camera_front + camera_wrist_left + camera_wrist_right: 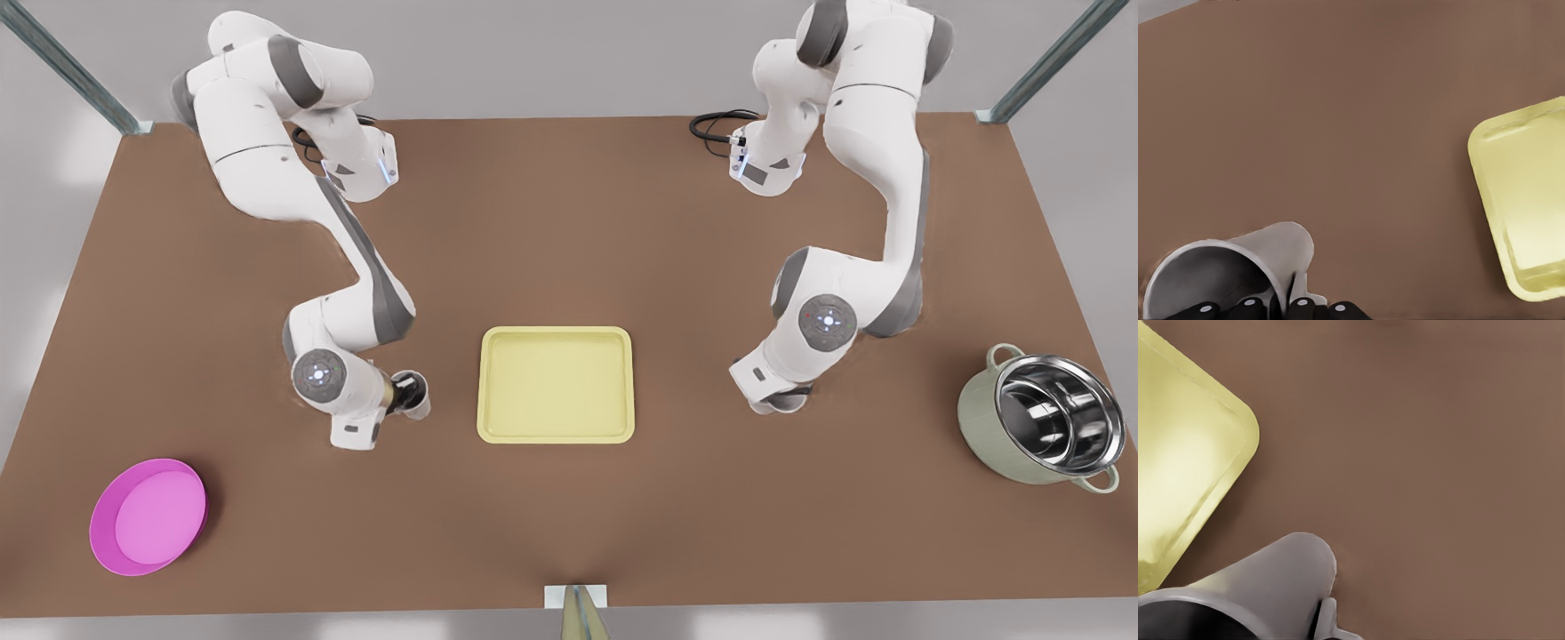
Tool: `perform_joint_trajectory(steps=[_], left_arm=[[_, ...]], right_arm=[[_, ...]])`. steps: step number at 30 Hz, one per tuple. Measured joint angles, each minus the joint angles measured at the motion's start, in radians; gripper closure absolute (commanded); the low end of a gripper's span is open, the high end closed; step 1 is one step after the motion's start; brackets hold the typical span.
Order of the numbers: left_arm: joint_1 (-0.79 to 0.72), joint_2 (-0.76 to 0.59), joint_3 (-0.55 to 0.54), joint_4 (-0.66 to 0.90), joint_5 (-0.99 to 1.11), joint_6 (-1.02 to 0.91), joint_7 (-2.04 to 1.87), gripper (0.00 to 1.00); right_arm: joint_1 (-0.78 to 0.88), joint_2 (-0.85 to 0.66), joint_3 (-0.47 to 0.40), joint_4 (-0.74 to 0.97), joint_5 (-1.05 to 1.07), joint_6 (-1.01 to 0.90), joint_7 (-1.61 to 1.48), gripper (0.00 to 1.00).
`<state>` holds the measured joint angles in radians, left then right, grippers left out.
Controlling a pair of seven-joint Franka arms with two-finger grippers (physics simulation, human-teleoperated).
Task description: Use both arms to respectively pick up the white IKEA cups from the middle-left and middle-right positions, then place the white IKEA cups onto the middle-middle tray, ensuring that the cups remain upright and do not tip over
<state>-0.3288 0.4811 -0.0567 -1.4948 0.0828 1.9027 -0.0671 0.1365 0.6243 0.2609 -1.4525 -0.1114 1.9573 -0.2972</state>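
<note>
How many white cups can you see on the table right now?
2. One cup sits at the left gripper, on the front view's left of the tray; the other at the right gripper, opposite side.

Brown table [569, 222] spans the scene. Round magenta-pink plate [148, 516] sits near the front view's lower left corner. Pale-green pot [1042, 425] with shiny steel lining and two side handles stands upright at the front view's right edge. Black cable [717, 125] loops at far edge.

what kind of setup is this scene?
Likely a simulated bimanual tabletop test cell: brown table with metal frame posts, a yellow tray at centre, and a stray pink plate and pot.
</note>
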Motion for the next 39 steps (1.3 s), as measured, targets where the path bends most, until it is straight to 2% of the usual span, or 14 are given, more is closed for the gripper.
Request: perform_joint_trajectory(steps=[2,6,16,17,18,19,20,21,22,28,34,36,39], left_arm=[[-0.061,0.112,-0.066,0.121,0.0,-0.046,-0.105,0.79],[-0.084,0.229,-0.143,0.175,0.0,0.007,-0.309,0.79],[-0.115,0.309,-0.183,0.169,-0.002,0.218,-0.683,0.79],[-0.117,0.317,-0.184,0.165,-0.001,0.226,-0.71,0.79],[-0.121,0.322,-0.185,0.159,-0.001,0.228,-0.735,0.79],[-0.126,0.324,-0.185,0.156,0.0,0.226,-0.76,0.79],[-0.131,0.325,-0.186,0.154,0.0,0.224,-0.782,0.73],[-0.134,0.326,-0.186,0.153,-0.001,0.223,-0.803,0.18],[-0.135,0.326,-0.186,0.152,-0.004,0.224,-0.822,0.0],[-0.136,0.324,-0.185,0.152,-0.026,0.231,-0.901,0.0],[-0.119,0.269,-0.204,0.153,-0.014,0.164,-0.977,0.0],[-0.058,0.218,-0.267,0.161,-0.01,0.097,-0.997,0.0],[0.164,0.139,-0.311,0.344,0.003,-0.138,-0.98,0.0]], right_arm=[[0.105,0.077,0.0,0.081,-0.012,-0.004,0.011,0.79],[0.255,0.198,0.007,0.212,-0.006,0.007,0.062,0.79],[0.27,0.225,0.007,0.099,0.03,0.132,0.164,0.79],[0.267,0.226,0.007,0.094,0.03,0.141,0.171,0.58],[0.267,0.226,0.007,0.091,0.03,0.148,0.179,0.0],[0.266,0.225,0.007,0.09,0.028,0.155,0.187,0.0],[0.266,0.225,0.007,0.09,0.022,0.161,0.198,0.0],[0.265,0.225,0.008,0.09,0.011,0.166,0.212,0.0],[0.264,0.225,0.008,0.09,-0.001,0.17,0.228,0.0],[0.267,0.214,0.008,0.094,0.009,0.181,0.276,0.0],[0.204,0.056,0.075,0.06,0.055,0.088,0.285,0.0],[0.144,-0.006,0.075,0.072,0.079,0.013,0.289,0.0],[-0.058,-0.033,0.052,0.13,0.048,-0.124,0.32,0.0]])
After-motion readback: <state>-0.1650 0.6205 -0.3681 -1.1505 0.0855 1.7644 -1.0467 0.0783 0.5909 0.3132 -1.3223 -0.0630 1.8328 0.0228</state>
